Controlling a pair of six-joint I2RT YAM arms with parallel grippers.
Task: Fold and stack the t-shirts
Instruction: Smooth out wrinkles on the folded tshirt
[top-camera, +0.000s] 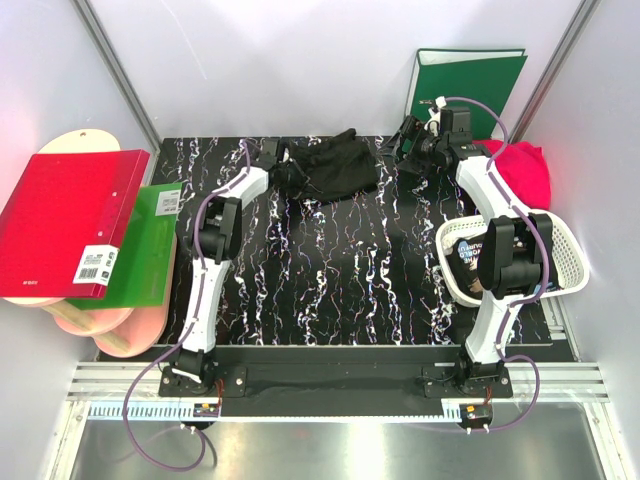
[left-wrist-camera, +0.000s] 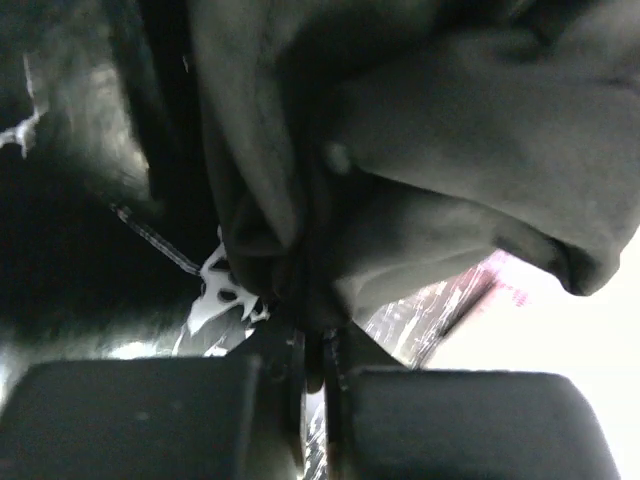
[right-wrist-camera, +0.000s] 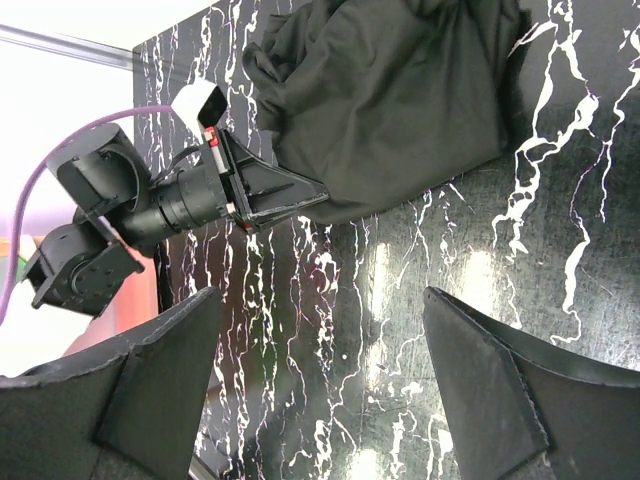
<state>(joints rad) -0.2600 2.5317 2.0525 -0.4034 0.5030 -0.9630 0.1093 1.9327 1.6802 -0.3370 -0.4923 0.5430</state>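
While the left gripper (right-wrist-camera: 318, 194) pinches the left edge of a crumpled black t-shirt (top-camera: 335, 165) at the far side of the black, white-veined counter (top-camera: 330, 270), its jaws closed on a fold of cloth, the right gripper (right-wrist-camera: 322, 300) hangs just right of the heap, fingers spread wide with nothing between them.

The heap is so bunched that no collar, sleeve or chest print can be made out. From the left wrist, dark cloth fills the upper middle and right of the view.

A second black t-shirt (top-camera: 468, 252) lies in the white lattice basket (top-camera: 567, 255) at the counter's right edge. Most of it is hidden behind the right arm, and only a scrap of pale print shows, with the word "WORLD" readable. A crimson-pink t-shirt (top-camera: 525, 170) sits bunched in the far right corner, just beyond the basket and partly covered by the same arm.

That makes three t-shirts in view: two black, one crimson-pink. There are three ring binders. A red binder (top-camera: 65, 220) overlaps a green binder (top-camera: 145, 250) on rounded pink and tan boards (top-camera: 95, 322) left of the counter; how many boards cannot be told. Another green binder (top-camera: 470, 85) stands against the back wall.

The red binder carries a white barcode sticker and the green one beside it a white label. Neither is legible.
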